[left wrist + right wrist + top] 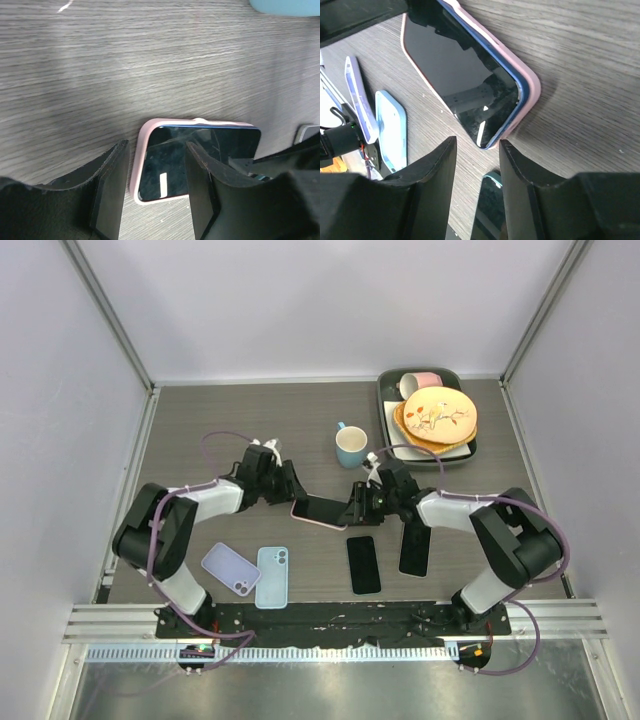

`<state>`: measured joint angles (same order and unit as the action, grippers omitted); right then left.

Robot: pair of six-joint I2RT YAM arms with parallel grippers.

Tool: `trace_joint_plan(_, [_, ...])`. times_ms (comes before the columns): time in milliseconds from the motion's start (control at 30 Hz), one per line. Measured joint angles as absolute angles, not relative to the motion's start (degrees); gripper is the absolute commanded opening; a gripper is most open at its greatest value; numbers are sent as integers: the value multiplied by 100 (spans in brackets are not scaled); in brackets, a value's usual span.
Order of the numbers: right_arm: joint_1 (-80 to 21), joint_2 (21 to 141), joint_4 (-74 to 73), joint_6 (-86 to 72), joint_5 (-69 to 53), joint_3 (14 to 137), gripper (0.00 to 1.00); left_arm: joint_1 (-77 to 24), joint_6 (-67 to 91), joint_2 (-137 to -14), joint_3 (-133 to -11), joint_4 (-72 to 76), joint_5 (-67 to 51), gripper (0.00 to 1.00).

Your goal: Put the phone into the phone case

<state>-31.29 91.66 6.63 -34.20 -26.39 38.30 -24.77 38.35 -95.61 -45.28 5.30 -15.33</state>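
Left gripper, fingers parted and clamping nothing, straddles one end of the phone, which lies in the pink case mid-way across the table. Right gripper, likewise parted, stands at the opposite corner. There the phone's blue edge appears unseated, so a square downward press is advised. Corners covered by the fingers cannot be judged.

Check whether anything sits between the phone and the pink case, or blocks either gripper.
Nothing visible does. The phone already lies in the pink case, with the blue edge at one corner standing proud. The left gripper and right gripper sit at its opposite ends, fingers apart.
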Motion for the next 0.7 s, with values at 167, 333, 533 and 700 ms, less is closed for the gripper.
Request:
trace_joint_plan(167, [-3098,8936,727,-3422,-2672,3824,51,-2558,3656,-9190,-4565,-78,-923,50])
trace_joint_plan(333, [-3096,8952,725,-3409,-2652,3824,46,-2759,3522,-8652,-4565,-307,-598,48])
trace_joint_plan(533, [-3087,9338,733,-3376,-2742,3839,41,-3306,3393,-8632,-4713,-360,-585,46])
trace_joint_plan(700, [-3074,9415,657,-3306,-2727,3913,35,-3653,3378,-9030,-5118,-331,-642,45])
